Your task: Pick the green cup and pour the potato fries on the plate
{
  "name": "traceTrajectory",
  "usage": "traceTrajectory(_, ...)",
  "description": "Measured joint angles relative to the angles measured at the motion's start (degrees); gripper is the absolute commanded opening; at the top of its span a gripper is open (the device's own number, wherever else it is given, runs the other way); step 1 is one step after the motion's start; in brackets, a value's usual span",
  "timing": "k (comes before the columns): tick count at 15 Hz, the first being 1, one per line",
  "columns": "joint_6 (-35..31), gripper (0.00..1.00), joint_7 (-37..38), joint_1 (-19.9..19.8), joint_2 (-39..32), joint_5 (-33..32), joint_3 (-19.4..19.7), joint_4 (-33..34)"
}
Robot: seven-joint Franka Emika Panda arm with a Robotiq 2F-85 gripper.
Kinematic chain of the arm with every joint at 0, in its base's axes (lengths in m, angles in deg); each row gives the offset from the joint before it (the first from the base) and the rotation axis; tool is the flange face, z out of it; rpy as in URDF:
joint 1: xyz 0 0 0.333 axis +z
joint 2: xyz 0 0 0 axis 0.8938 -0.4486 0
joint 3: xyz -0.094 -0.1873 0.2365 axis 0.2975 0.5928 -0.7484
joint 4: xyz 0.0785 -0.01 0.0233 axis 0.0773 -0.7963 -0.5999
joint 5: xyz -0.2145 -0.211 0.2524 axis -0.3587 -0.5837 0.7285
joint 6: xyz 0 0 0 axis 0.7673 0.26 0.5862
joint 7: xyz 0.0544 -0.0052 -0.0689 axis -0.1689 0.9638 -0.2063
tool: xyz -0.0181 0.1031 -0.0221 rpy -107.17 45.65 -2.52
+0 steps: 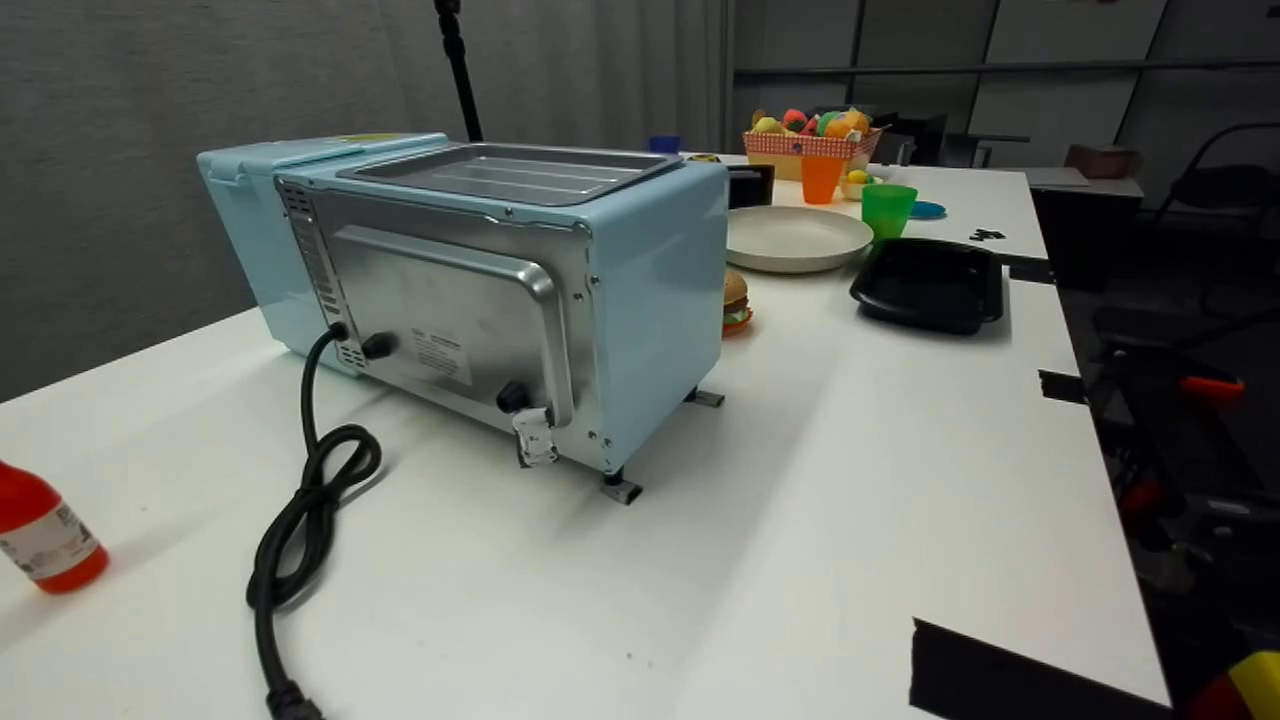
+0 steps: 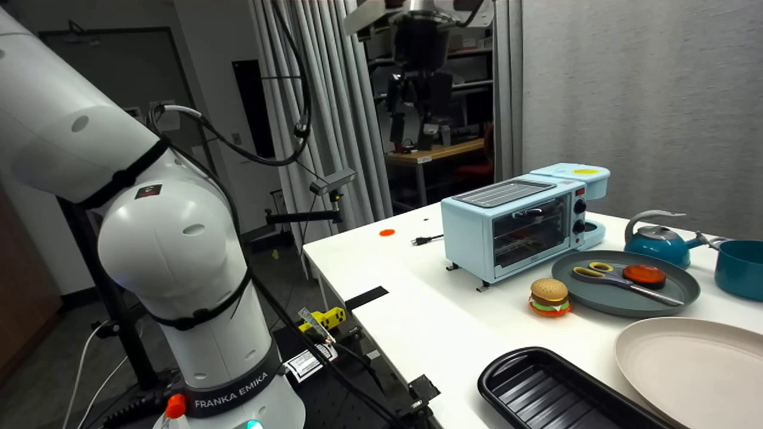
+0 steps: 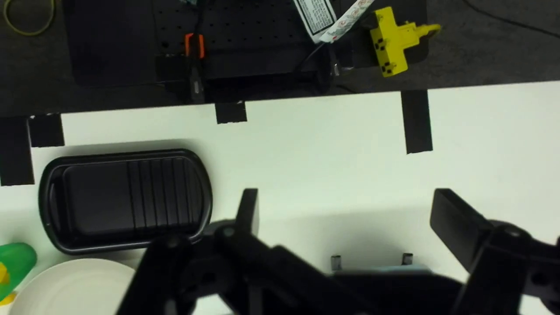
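Claw [image 3: 345, 197] high above tabletop [image 3: 315, 153], spread wide, gripping nothing; below it, to one side, green cup [image 3: 21, 261] beside plate [image 3: 78, 291]

My wrist view looks down past the pincer [image 3: 346, 201] at the counter [image 3: 323, 153]; both exterior views share the oven [image 1: 480, 310], seen back and front.

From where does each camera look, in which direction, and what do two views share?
Wrist view: above the table, looking down on the black tray and part of the green cup; the open gripper shows.
In an exterior view, the camera sits near the plate, facing the front of the toaster oven; the white arm and gripper show.
In an exterior view, it sits behind the oven, facing the checked basket; neither arm nor gripper shows.
Both exterior views share oven, plate, tray and burger.
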Motion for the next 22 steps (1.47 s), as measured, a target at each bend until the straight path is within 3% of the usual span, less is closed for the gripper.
traceTrajectory(9, -11.95, 1.00, -2.07, -6.89, -7.58, -4.19, 7.65, 0.50)
traceTrajectory(13, -13.42, 1.00, -2.66, -8.95, -11.08, -4.20, 10.35, 2.63)
traceTrajectory(22, -13.43, 1.00, -2.76, -9.17, -11.90, -4.20, 10.65, 3.52)
